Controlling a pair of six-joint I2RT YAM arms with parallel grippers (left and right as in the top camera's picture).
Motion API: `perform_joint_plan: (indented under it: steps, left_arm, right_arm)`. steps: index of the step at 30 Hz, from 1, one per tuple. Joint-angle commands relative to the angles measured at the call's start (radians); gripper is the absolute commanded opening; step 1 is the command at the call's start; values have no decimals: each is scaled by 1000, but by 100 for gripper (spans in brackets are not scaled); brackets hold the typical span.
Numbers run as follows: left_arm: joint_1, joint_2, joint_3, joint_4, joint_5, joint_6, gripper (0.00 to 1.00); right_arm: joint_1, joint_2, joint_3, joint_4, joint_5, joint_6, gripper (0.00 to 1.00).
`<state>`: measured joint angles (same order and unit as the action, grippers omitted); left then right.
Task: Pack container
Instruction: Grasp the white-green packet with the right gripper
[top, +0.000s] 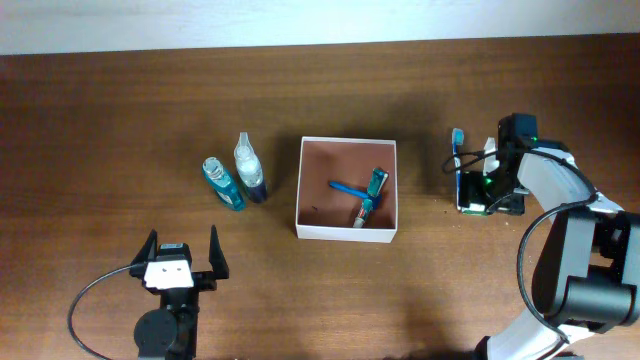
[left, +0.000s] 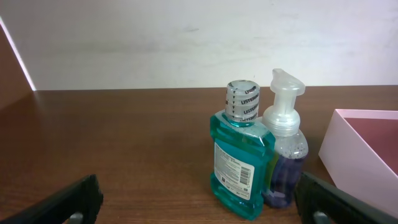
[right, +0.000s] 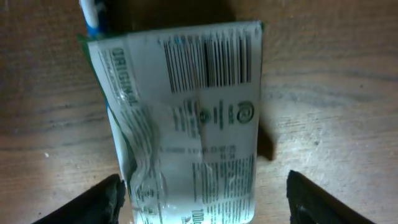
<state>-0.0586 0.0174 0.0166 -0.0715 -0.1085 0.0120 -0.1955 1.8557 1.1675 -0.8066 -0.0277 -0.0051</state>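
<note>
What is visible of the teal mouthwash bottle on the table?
The mouthwash bottle is clear plastic holding teal liquid, with a silver printed seal over its cap and a white barcode label on one side. It stands upright on the wooden table, left of the container, close beside a pump bottle; whether they touch is unclear. Nothing else touches it.

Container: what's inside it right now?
In the container, a blue toothbrush and a small teal-ended tube lie together toward the right side of its reddish-brown floor. The floor directly beneath them is covered.
</note>
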Motion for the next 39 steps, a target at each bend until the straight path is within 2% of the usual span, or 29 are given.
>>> perform_joint_plan:
  steps: [1,9,13,19,30,39]
  left_arm:
    - [0,-6,-8,0,10,19,99]
    - [0,-6,-8,0,10,19,99]
    - [0,-6,-8,0,10,19,100]
    - [0,-6,-8,0,10,19,100]
    - [0,-6,-8,0,11,19,100]
    - [0,-6,-8,0,10,19,100]
  right_arm:
    - [3,-2,-8,11,22,-4,73]
    - [3,-2,-11,13,55,6,69]
    - [3,-2,-45,51,89,6,76]
    - [-10,-2,-78,89,84,14,75]
    - [-10,-2,-77,86,60,21,45]
    - [-8,-2,-2,-3,31,21,39]
